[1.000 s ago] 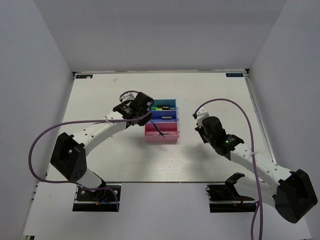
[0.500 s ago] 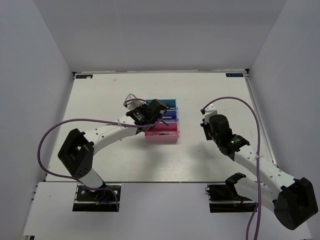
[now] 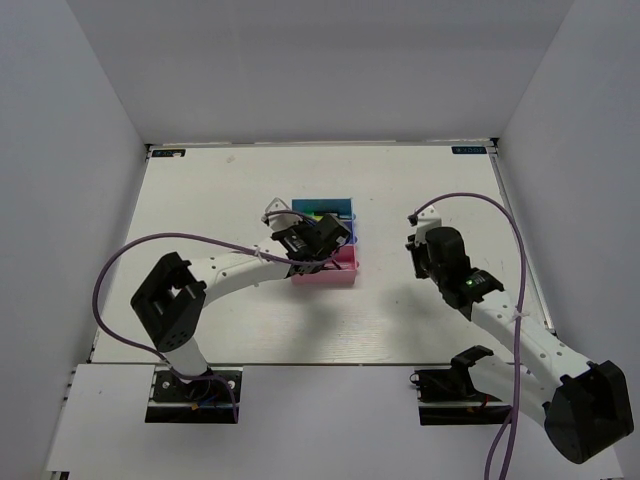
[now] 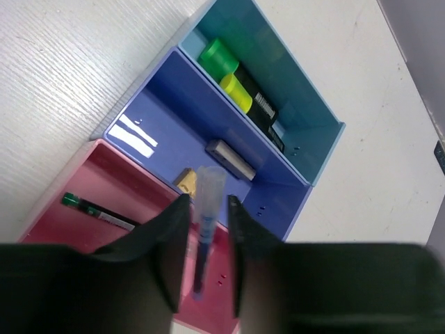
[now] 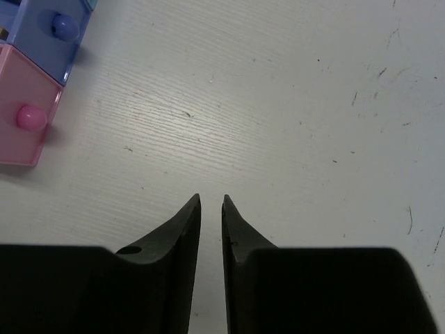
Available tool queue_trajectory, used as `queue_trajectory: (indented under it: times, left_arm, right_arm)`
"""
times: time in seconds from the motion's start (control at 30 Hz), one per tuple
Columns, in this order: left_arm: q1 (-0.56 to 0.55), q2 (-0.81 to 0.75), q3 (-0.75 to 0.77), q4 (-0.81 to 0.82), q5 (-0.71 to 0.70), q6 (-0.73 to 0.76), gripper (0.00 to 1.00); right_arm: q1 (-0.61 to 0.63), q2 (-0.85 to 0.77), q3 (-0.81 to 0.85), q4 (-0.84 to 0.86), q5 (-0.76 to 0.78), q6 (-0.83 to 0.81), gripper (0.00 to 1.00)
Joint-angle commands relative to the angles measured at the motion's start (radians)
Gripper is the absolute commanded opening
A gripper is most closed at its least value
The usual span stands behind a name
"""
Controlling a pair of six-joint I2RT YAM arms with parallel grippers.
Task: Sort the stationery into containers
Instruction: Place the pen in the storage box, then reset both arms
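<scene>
Three trays stand in a row: teal (image 4: 306,104), blue (image 4: 174,111) and pink (image 4: 104,181). The teal tray holds a yellow highlighter (image 4: 236,92) and a dark marker (image 4: 268,115). A grey eraser (image 4: 229,158) and a tan eraser (image 4: 186,179) lie in the blue tray. In the pink tray lies a dark-green pen (image 4: 97,209). My left gripper (image 4: 206,202) hovers over the pink tray (image 3: 325,277), slightly open, with a blurred blue pen (image 4: 204,229) loose between its jaws. My right gripper (image 5: 211,200) hangs over bare table, open a narrow slit, holding nothing.
The trays have round knobs, blue (image 5: 64,26) and pink (image 5: 29,117), on the end facing my right gripper (image 3: 418,245). Purple cables loop from both arms. White walls enclose the table on three sides.
My left arm swung right over the trays with the blue pen, and its jaws have loosened around it. My right gripper went from shut to slightly open and drew a little right.
</scene>
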Motion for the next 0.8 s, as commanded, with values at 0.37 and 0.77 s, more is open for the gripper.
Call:
queue_trajectory:
  times: [0.37,0.77]
  left_arm:
    - [-0.059,-0.147,-0.025,0.001,-0.102,0.134,0.55]
    - [-0.071,-0.598,-0.293,0.049,0.321,1.213,1.00]
  right_arm:
    - [-0.036,-0.006,0.013,-0.017,-0.060,0.001,0.55]
    - [-0.038,-0.022,0.042,-0.017,-0.027,-0.002,0.90]
